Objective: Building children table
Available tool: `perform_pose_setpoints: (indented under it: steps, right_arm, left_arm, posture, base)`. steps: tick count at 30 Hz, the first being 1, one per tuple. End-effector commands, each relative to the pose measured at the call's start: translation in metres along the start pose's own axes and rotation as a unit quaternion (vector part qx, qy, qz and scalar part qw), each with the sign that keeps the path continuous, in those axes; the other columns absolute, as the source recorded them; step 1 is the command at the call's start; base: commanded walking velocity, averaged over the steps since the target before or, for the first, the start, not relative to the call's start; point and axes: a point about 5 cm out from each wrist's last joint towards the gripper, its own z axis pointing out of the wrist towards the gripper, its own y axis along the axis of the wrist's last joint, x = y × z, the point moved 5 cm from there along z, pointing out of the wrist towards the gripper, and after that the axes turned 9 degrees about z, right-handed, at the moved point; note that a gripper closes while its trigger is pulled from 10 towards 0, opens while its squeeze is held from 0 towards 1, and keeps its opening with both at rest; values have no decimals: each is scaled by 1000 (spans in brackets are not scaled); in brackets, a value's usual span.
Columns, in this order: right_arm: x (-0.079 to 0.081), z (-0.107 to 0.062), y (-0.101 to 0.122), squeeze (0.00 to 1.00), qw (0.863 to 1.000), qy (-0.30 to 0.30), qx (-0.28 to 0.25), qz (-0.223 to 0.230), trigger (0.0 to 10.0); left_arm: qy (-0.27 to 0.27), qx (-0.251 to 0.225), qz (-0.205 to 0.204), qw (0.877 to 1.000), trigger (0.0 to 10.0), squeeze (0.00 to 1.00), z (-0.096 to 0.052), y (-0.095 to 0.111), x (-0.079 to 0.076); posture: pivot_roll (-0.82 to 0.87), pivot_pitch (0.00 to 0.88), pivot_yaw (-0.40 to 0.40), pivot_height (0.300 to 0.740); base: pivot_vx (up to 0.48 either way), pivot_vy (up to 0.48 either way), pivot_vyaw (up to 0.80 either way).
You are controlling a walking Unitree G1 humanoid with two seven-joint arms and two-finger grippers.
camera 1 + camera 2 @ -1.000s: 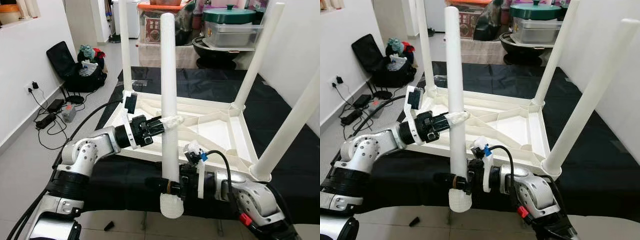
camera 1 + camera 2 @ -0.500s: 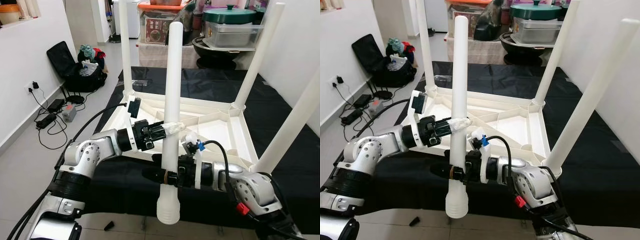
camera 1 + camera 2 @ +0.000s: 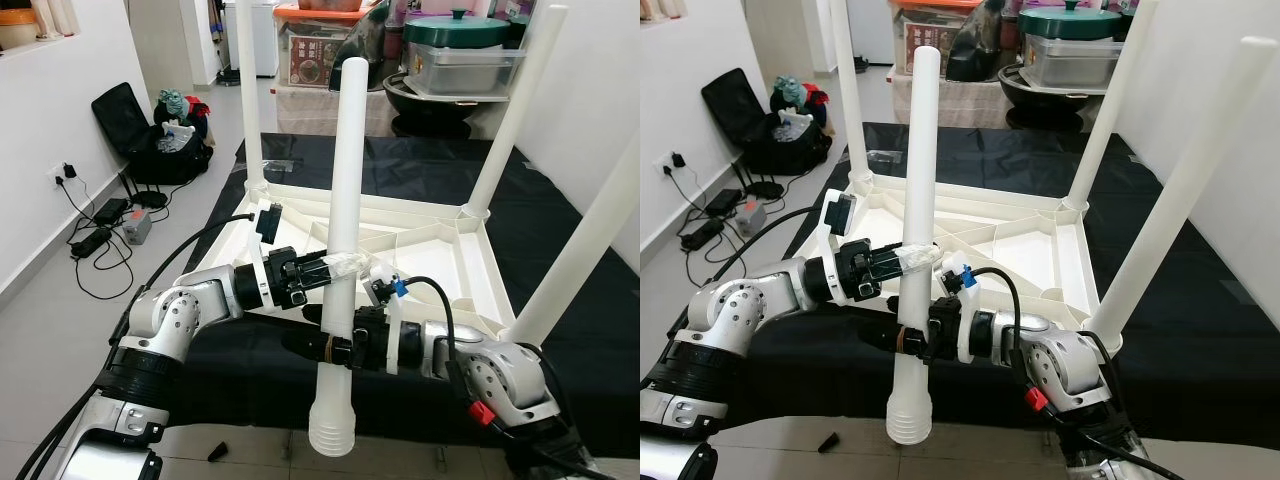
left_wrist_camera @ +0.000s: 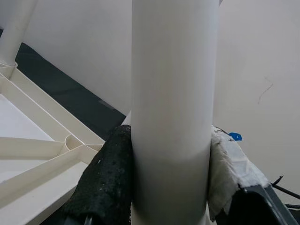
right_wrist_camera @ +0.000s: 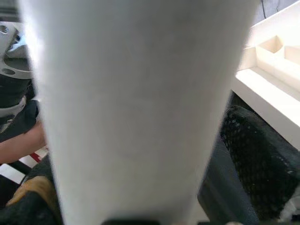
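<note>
The white children's table (image 3: 440, 262) lies upside down on a black-covered surface, with three legs standing up from it: back left (image 3: 246, 90), back right (image 3: 515, 110) and front right (image 3: 590, 240). A loose white leg (image 3: 345, 190) is held nearly upright over the table's near edge, its ribbed threaded end (image 3: 333, 435) pointing down. My left gripper (image 3: 335, 268) is shut on the leg's middle, with a black pad (image 4: 105, 183) and a taped finger (image 4: 229, 164) pressing its sides. Lower on the same leg (image 5: 136, 108), my right gripper (image 3: 325, 347) is open around it.
A black bag (image 3: 150, 135) with clothes sits on the floor at the left, near cables and a power strip (image 3: 100, 235). Pots and boxes (image 3: 460, 50) stand behind the table. A white wall runs close along the right. A small dark object (image 3: 217, 452) lies on the floor below.
The loose leg has sunk lower and tilted, so its threaded end now points down rather than toward me. My left gripper shifted with it, still holding on; my right gripper moved up along the leg.
</note>
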Motion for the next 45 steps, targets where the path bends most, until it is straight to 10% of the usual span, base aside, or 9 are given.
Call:
perform_pose_setpoints:
  steps: [1, 2, 3, 17, 18, 25, 33, 45]
  right_arm:
    - [3, 5, 2, 0, 1000, 7, -1, 2, 3608]
    - [3, 5, 2, 0, 1000, 7, -1, 2, 3608]
    - [3, 6, 3, 0, 1000, 7, -3, 3, 0]
    - [1, 5, 11, 0, 999, 0, -39, 13, 0]
    - [1, 5, 11, 0, 999, 0, -41, 14, 0]
    - [-7, -1, 16, 0, 998, -24, -62, 9, 0]
    - [-53, -29, 37, 0, 979, -154, -132, -13, 0]
    - [-99, -63, 64, 0, 915, -318, -247, -13, 0]
  left_arm:
    - [-34, 7, -7, 999, 10000, 0, 9, -5, -10]
    - [-34, 7, -7, 999, 10000, 0, 9, -5, -10]
    - [-35, 7, -7, 999, 10000, 0, 9, -6, -11]
    - [-41, -19, 19, 999, 10000, 55, 8, 0, -13]
    - [-40, -22, 24, 999, 10000, 1000, 8, 1, -12]
    - [-35, -31, 40, 998, 10000, 1000, 7, 6, -12]
    - [-12, -59, 68, 996, 10000, 1000, -5, 25, -8]
    - [188, -200, 102, 956, 10000, 1000, -63, 70, 26]
  posture:
    - [0, 0, -40, 740]
    - [0, 0, -40, 740]
    - [0, 0, -39, 740]
    - [1, 0, -35, 740]
    - [1, 0, -35, 740]
    - [6, 0, -34, 740]
    - [14, 0, -36, 740]
    - [49, 0, -45, 740]
  base:
    - [0, 0, 0]
    - [0, 0, 0]
    - [0, 0, 0]
    - [0, 0, 0]
    - [0, 0, 0]
    - [0, 0, 0]
    - [0, 0, 0]
    - [0, 0, 0]
